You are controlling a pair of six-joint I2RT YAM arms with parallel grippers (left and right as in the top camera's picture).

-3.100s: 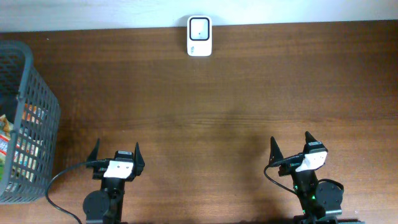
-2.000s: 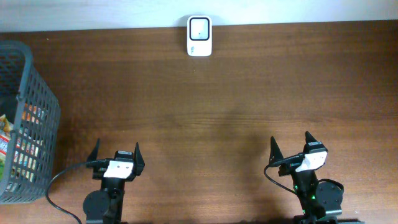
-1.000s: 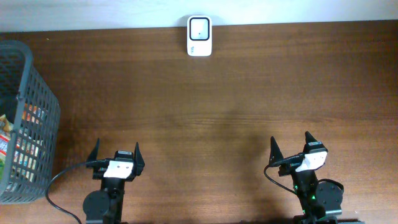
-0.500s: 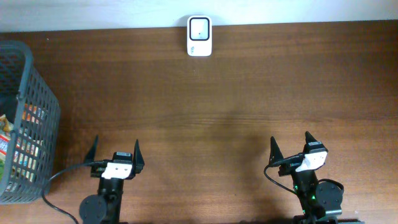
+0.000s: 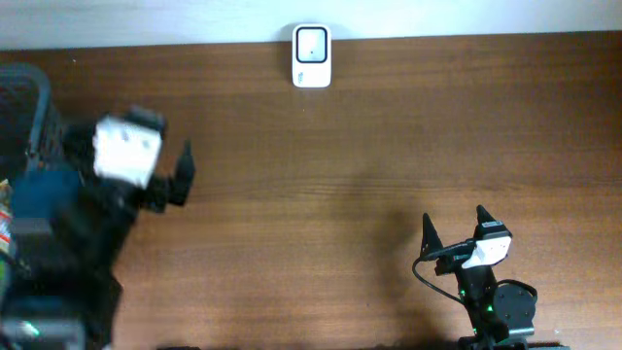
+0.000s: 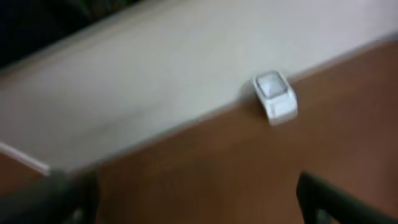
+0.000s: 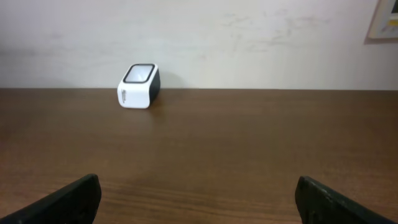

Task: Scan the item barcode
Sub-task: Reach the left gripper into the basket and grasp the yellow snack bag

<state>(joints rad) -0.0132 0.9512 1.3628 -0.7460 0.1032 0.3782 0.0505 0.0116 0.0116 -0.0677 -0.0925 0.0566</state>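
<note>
At the left edge, the grey mesh basket [image 5: 27,92] holds the packaged items [image 5: 5,228], of which only a small part shows. The left arm [image 5: 73,228] is raised partly over the basket and blurred, and its left gripper [image 6: 194,183] is wide open, empty and tilted toward the barcode scanner [image 5: 312,56] at the far edge of the table [image 5: 389,146]. The right gripper [image 5: 453,219] sits low at the near right side, its jaws also wide apart and empty, facing the scanner from well apart.

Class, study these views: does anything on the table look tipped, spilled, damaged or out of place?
Nothing stands out. The scanner stands squarely at the far edge of the table, by the wall, and the wood shows no spill. The basket sits at the left edge, partly hidden by the left arm, which is merely blurred.
</note>
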